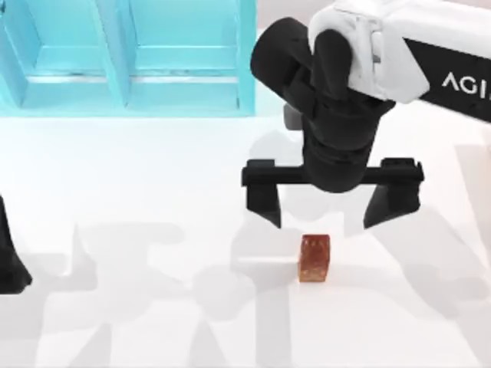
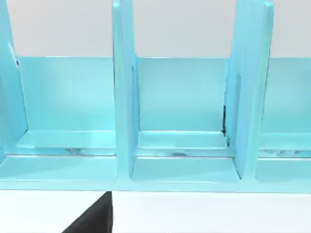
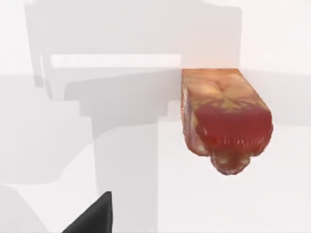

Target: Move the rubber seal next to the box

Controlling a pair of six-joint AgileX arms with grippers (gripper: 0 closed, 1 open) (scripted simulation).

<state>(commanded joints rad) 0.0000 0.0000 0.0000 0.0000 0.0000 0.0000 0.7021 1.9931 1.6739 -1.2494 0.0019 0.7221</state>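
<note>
The rubber seal [image 1: 314, 258] is a small reddish-brown block with pale specks, lying on the white table right of centre. In the right wrist view the rubber seal [image 3: 223, 116] looks large and close. My right gripper [image 1: 328, 208] hangs just behind it, open wide, with nothing between its fingers [image 1: 265, 201]. The seal sits in front of the gap, nearer the left finger. The box [image 1: 123, 57] is a light blue compartmented case at the table's back left, well apart from the seal. The left wrist view faces the box [image 2: 180, 165] and its dividers.
My left arm [image 1: 8, 264] stays parked at the table's left edge. White tabletop stretches between the box and the seal, crossed by the arms' shadows.
</note>
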